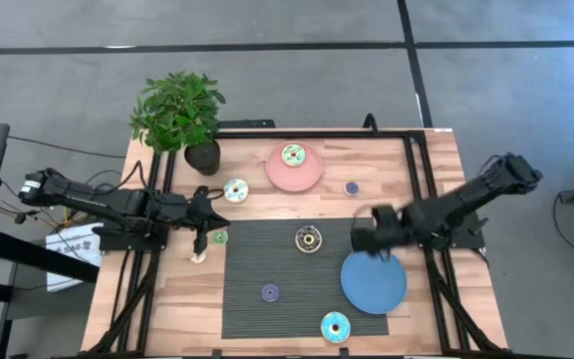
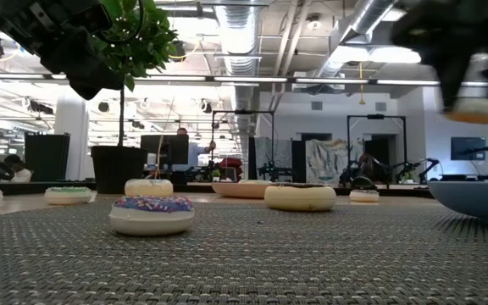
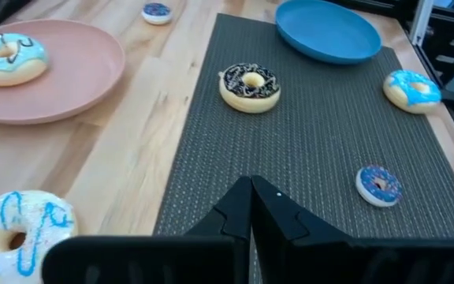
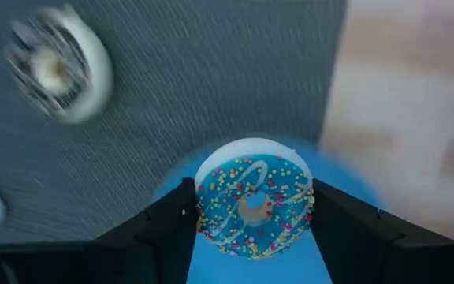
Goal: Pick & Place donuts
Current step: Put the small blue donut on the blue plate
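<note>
The right end effector point(image 4: 251, 207) hangs in the air with a small toy donut with blue icing and coloured sprinkles point(image 4: 253, 207) pinched between its two dark fingers. The fingers stand fairly wide, one on each side of the ring's outer edge. Right under it is the flat round blue plate point(image 1: 375, 282), so the donut looks ready to be set down there.

The donut looks like hard, smooth plastic. My guess is that it is light and stiff, so it should not squash. The round, shiny sides could slip, so holding it across the middle of the rim, as now, looks best.

Just beside this end effector, on the dark woven mat point(image 1: 267, 264), sits a cream donut with brown icing point(image 1: 309, 238). Further off on the mat are a small purple donut point(image 1: 270, 292) and a bigger blue one point(image 1: 335, 326).

The left end effector point(image 1: 200, 242) waits over the wooden worktop point(image 1: 167, 299), fingers shut tight and holding nothing. Near it lie a tiny green donut point(image 1: 220, 237) and a white donut with blue squiggles point(image 1: 235, 190). Well past it, a flat pink plate point(image 1: 307, 178) holds one pale blue donut point(image 1: 292, 155).
</note>
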Controlling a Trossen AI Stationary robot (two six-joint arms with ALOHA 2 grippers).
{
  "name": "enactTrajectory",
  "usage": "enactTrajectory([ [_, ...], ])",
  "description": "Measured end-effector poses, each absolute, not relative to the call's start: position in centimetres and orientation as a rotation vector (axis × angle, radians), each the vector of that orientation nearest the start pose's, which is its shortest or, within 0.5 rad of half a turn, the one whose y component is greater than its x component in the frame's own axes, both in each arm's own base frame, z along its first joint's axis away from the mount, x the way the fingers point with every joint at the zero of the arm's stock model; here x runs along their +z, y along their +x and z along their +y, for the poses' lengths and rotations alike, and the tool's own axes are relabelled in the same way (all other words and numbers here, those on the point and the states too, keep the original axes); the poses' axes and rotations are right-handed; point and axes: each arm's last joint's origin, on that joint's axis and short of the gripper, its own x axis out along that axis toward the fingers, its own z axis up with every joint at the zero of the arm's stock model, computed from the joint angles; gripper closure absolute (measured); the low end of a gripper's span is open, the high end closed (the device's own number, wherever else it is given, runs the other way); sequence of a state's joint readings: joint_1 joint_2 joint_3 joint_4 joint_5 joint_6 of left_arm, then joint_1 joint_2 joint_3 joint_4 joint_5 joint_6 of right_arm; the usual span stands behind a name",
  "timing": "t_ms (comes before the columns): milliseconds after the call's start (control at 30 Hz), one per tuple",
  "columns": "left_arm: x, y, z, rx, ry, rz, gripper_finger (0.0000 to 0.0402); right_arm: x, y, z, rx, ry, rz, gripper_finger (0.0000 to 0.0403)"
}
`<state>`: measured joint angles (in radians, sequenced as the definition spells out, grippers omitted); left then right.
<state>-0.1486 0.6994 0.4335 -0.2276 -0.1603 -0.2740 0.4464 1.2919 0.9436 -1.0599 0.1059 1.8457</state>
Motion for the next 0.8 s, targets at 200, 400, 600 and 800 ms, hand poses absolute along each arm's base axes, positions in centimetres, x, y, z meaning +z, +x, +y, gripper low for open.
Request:
enactTrajectory([
  [200,22.1,15.4,-1.9,0.055,-0.198,0.486,0.0401,20.0,18.9,15.6,-1.061,1.226,1.124,0.0186],
  [400,22.1,15.4,-1.9,0.054,-0.194,0.486,0.0401,16.6,19.4,19.0,-1.061,1.249,1.220,0.0186],
  [600,22.1,15.4,-1.9,0.051,-0.183,0.486,0.0401,15.2,20.1,19.9,-1.043,1.274,1.231,0.0186],
  [800,22.1,15.4,-1.9,0.051,-0.182,0.486,0.0401,15.5,20.1,19.8,-1.034,1.276,1.234,0.0181],
])
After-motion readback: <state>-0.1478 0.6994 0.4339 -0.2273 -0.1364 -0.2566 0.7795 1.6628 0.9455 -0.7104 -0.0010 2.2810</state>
